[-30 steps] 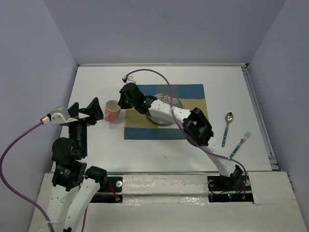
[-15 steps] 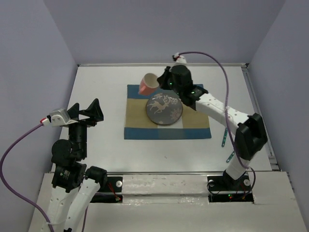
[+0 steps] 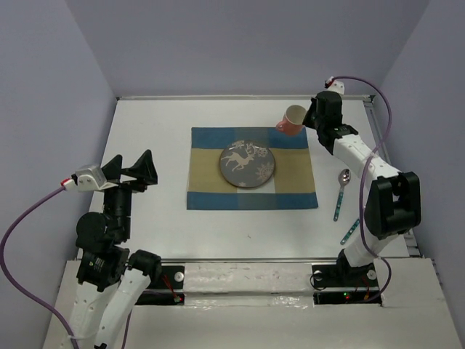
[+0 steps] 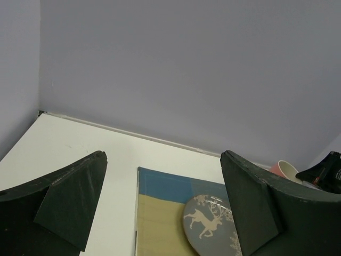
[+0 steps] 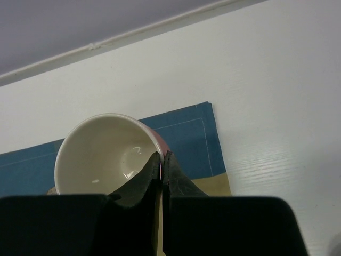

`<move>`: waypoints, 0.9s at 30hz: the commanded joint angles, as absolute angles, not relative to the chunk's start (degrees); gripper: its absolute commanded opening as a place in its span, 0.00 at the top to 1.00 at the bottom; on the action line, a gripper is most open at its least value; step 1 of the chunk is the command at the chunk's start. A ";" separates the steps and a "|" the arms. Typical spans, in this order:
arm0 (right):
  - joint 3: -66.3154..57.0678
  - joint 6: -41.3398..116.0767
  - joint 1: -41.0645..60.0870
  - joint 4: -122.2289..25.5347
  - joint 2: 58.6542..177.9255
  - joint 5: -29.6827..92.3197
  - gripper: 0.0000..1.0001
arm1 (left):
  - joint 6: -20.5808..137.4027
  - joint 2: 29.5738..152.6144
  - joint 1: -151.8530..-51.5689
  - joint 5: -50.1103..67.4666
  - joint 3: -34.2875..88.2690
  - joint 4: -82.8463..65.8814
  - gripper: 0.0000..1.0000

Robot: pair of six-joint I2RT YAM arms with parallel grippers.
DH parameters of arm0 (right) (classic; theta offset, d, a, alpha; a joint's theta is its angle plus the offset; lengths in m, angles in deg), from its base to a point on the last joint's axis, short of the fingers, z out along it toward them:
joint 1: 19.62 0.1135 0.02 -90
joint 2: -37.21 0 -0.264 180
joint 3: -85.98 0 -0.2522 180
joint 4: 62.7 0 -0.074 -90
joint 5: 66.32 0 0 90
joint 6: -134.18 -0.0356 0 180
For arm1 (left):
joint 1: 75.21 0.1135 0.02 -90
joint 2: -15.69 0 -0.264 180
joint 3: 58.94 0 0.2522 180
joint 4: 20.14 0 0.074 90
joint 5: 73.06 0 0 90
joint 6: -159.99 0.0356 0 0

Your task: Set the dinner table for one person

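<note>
My right gripper is shut on the rim of a pink cup with a cream inside, held tilted above the far right corner of the blue-and-tan placemat. A grey plate with a deer pattern lies on the placemat. A spoon and a fork lie on the white dinner table right of the mat. My left gripper is open and empty, raised over the table's left side. The plate and cup show in the left wrist view.
Grey walls enclose the table on three sides. A metal rail runs along the table's right edge. The right arm's purple cable loops above the far right corner.
My right gripper has carried the pink cup from the table left of the placemat, over the mat's far edge, to its far right corner. The left arm has hardly moved.
</note>
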State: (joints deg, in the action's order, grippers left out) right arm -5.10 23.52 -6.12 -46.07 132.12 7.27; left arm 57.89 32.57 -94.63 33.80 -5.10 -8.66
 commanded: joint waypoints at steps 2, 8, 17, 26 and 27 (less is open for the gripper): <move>-1.77 21.68 -11.26 -51.76 135.46 13.83 1.00 | 58.04 33.44 -95.16 32.58 -5.36 -11.04 0.01; 0.69 21.07 -12.50 -51.14 140.12 16.38 1.00 | 58.04 34.32 -95.16 32.58 -5.36 -10.95 0.01; 2.45 19.14 -14.34 -51.05 143.64 17.96 1.00 | 57.86 35.02 -95.25 32.23 -5.36 -10.95 0.01; 2.97 19.75 -14.34 -49.91 145.22 18.14 1.00 | 57.86 35.02 -95.16 32.06 -5.36 -10.95 0.01; 3.24 19.75 -14.34 -49.65 145.40 17.79 1.00 | 57.77 35.02 -95.16 31.97 -5.36 -10.95 0.01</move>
State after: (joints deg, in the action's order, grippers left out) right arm -0.45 20.79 -13.99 -45.52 145.70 17.09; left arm 57.61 34.54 -95.02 32.38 -5.10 -8.64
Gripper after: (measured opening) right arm 0.049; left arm 0.989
